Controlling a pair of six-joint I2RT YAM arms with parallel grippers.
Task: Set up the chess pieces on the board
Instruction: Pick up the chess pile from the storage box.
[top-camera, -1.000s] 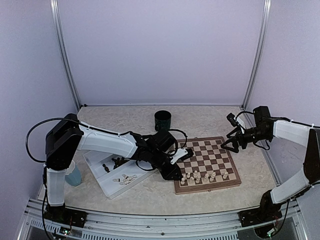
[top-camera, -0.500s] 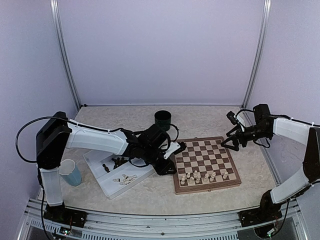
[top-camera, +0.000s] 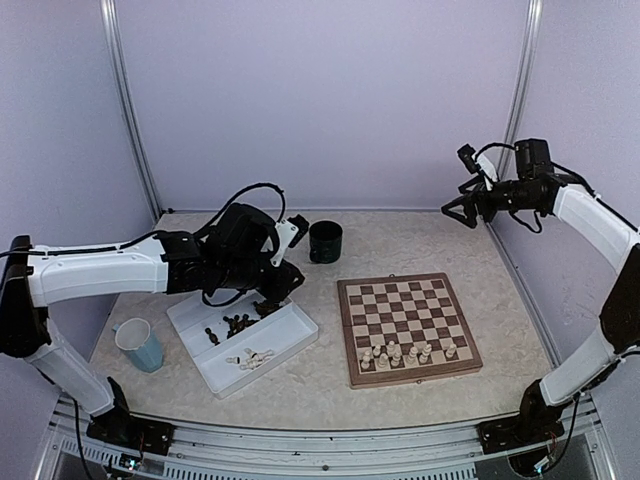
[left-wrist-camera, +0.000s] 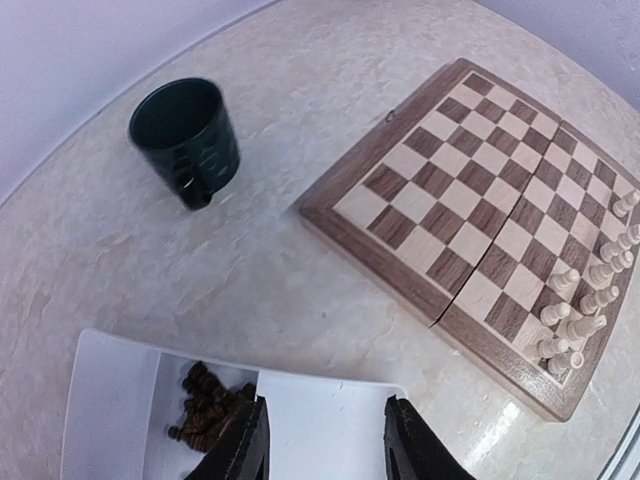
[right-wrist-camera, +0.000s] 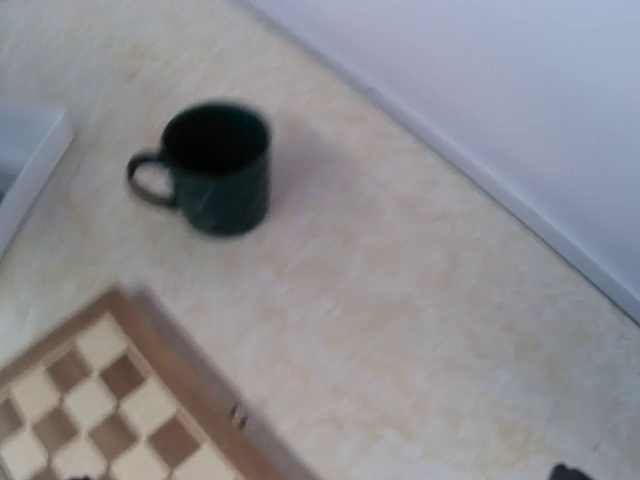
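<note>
Now my empty, part-spread left jaws are back over the white divided tray (left-wrist-camera: 110, 420) to reload; right jaws wide.

A dark green mug (right-wrist-camera: 215, 185) is standing upright on the pale mottled counter (right-wrist-camera: 420, 320), its handle pointing left. The whole view is looking slightly blurred. Below the mug and apart from it, one corner of the board (right-wrist-camera: 95, 400) is showing its checks and wooden border, with a small clasp (right-wrist-camera: 237, 415) sitting on the edge. A white tray (right-wrist-camera: 28, 165) is poking in at the left, and the lilac wall (right-wrist-camera: 480, 90) is filling the upper right.
</note>
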